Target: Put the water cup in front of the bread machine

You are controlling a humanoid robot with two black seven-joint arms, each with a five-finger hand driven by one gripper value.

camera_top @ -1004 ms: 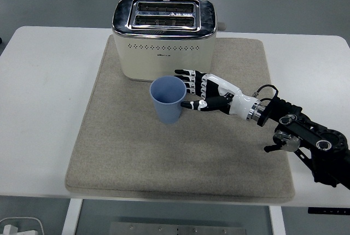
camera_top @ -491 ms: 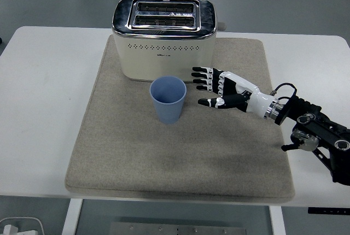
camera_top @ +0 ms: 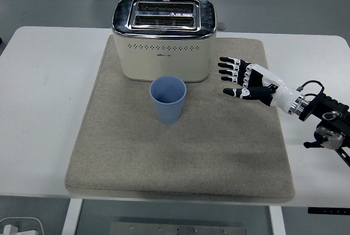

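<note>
Now the water cup [camera_top: 168,99] is standing upright on the grey mat [camera_top: 126,153], just in front of the bread machine [camera_top: 163,38]. The right hand [camera_top: 246,81] is hovering well apart from it, fingers [camera_top: 227,68] spread and holding nothing. Any sweep leftward risks toppling the light cup.
</note>
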